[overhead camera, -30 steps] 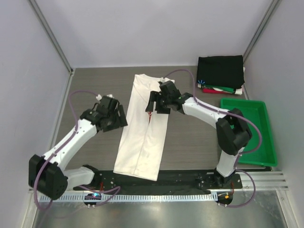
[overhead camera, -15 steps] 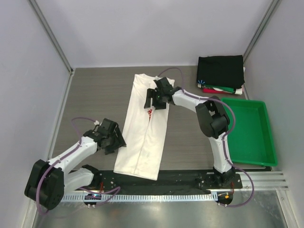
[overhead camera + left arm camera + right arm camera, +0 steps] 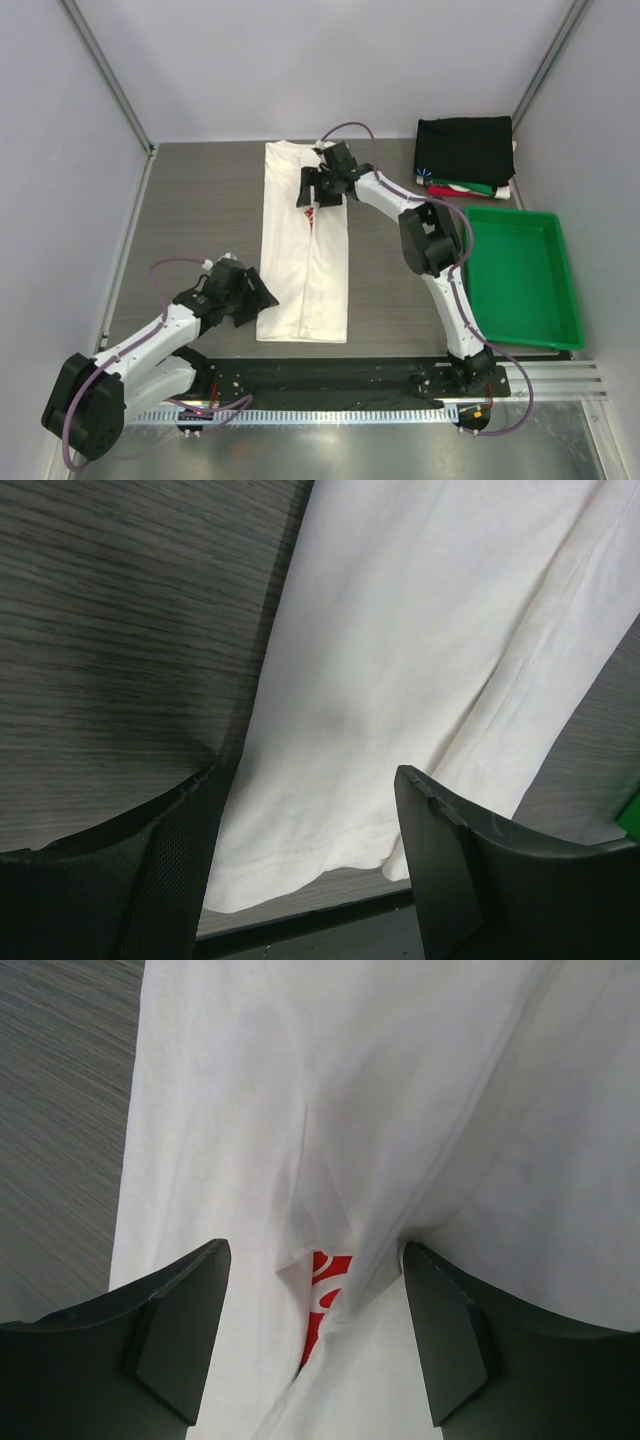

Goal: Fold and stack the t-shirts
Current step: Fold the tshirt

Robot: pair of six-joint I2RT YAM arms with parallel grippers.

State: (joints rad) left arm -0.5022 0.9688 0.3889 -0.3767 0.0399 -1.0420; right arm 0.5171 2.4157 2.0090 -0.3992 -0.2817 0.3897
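The white t-shirt lies on the table as a long narrow strip, both sides folded in, a sliver of its red print showing at the seam. My left gripper is open just over the strip's near left hem. My right gripper is open above the shirt's upper part, the red print between its fingers. A stack of folded shirts with a black one on top sits at the far right; red, green and white edges show beneath it.
A green plastic tray stands at the right side. A black rail runs along the table's near edge by the arm bases. Grey walls close in the left, back and right sides.
The shirt strip has been straightened and shifted back. My left gripper moved down to its near left hem. My right gripper moved back and left up the shirt.
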